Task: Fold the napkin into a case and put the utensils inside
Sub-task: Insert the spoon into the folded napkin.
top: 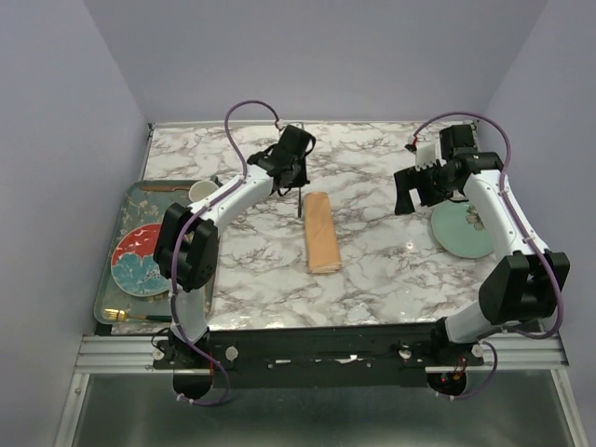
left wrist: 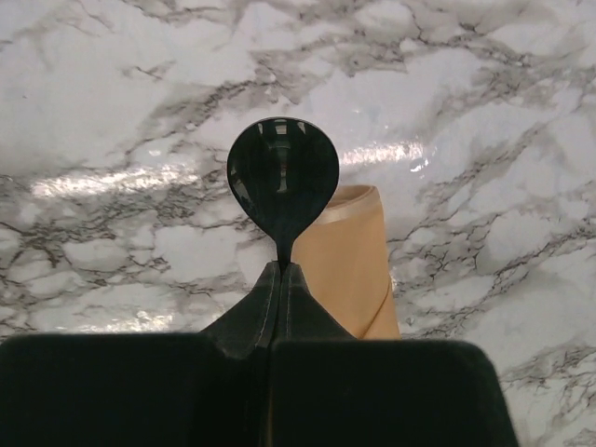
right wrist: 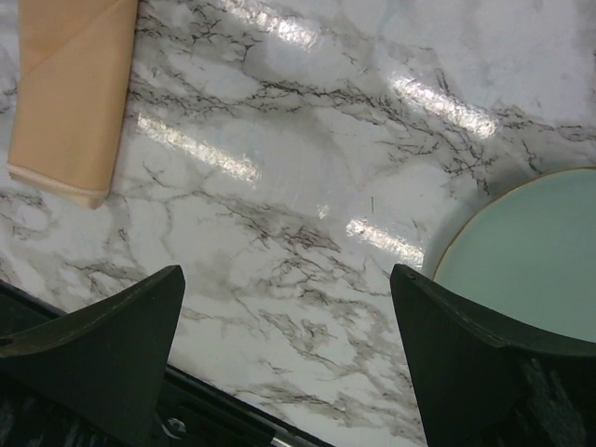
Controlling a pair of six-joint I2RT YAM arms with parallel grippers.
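The napkin lies folded as a narrow peach-orange case (top: 322, 233) in the middle of the marble table. Its far end shows in the left wrist view (left wrist: 358, 251), and its near end in the right wrist view (right wrist: 70, 93). My left gripper (top: 296, 182) is shut on the handle of a dark spoon (left wrist: 282, 177), which hangs bowl-down just left of the case's far end (top: 300, 205). In its own view that gripper (left wrist: 282, 270) has its jaws pressed together on the handle. My right gripper (top: 407, 196) is open and empty above bare marble (right wrist: 287, 279). A gold fork (top: 121, 318) lies on the tray's near edge.
A pale teal plate (top: 461, 230) sits at the right, under my right arm, and shows in the right wrist view (right wrist: 531, 251). A grey patterned tray (top: 110, 284) at the left holds a red and teal floral plate (top: 140, 277) and a cup (top: 202, 192).
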